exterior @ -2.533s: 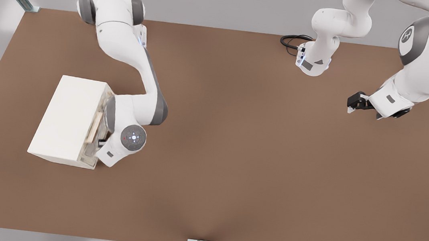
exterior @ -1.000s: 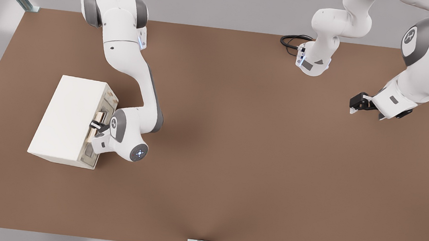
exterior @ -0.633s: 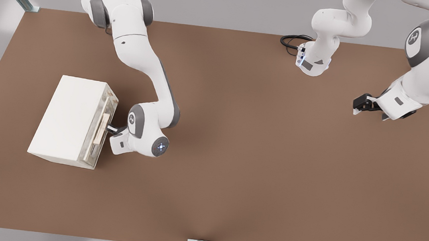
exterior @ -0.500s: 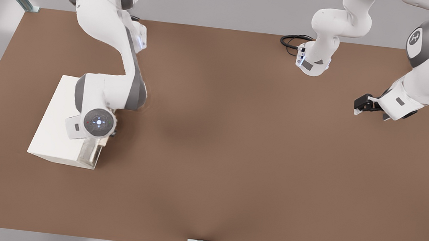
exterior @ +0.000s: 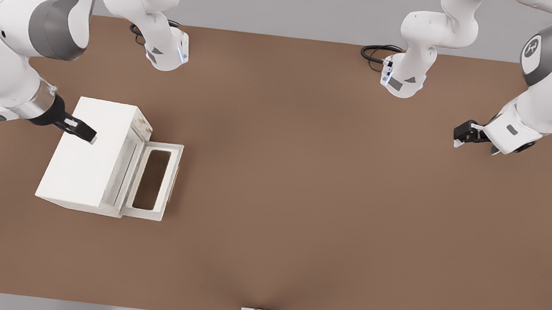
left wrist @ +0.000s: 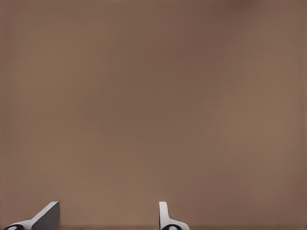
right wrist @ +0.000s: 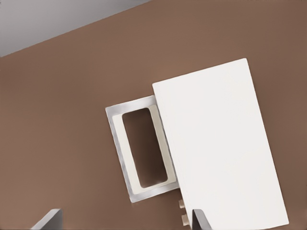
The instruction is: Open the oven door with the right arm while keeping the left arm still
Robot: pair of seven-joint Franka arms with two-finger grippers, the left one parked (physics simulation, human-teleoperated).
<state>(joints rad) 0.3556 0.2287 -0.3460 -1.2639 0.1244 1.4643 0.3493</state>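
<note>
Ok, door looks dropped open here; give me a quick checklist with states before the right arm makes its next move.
1. Oven door fully open, lying flat on the table in front of the oven: ok.
2. Gripper clear of the door, raised over the oven's top: ok.
3. Gripper holds nothing; in the right wrist view its fingertips stand wide apart: ok.
4. Oven upright on the table, not tipped: ok.
5. Door handle condition: cannot tell, it does not show with the door laid down.
6. Inside of the oven: cannot tell, neither view looks in.
</note>
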